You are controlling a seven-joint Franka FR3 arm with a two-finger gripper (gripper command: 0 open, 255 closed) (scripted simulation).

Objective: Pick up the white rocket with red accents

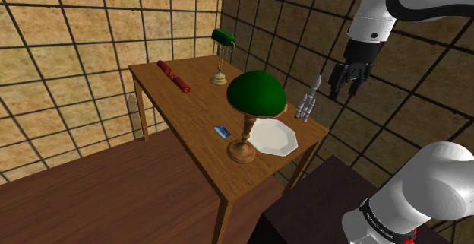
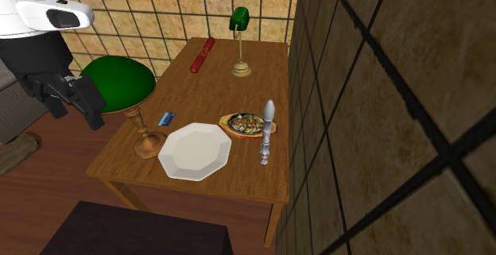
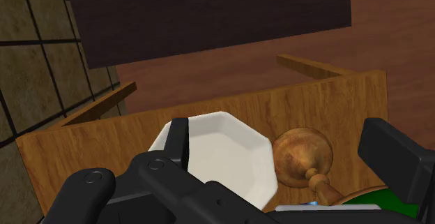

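Tan tiled walls with dark grid lines stood around a wooden tabletop (image 1: 190, 109) on a brown plank floor. My gripper (image 1: 346, 89) hung released above it, its fingers (image 3: 178, 142) wide apart with nothing clasped. In the wrist view, a white eight-sided plate (image 3: 223, 153) and the round wooden foot of the big green-shaded lamp (image 3: 303, 153) lay below them. The pale grey rocket (image 1: 308, 102) stood upright near the tabletop's wall-side edge. In the shoulder view it was at 3 o'clock of the lamp's shade, with my gripper at 2 o'clock of it and well apart. In the second exterior view it stood at 3 o'clock of the plate, just beside a brown dish of food (image 2: 242, 124).
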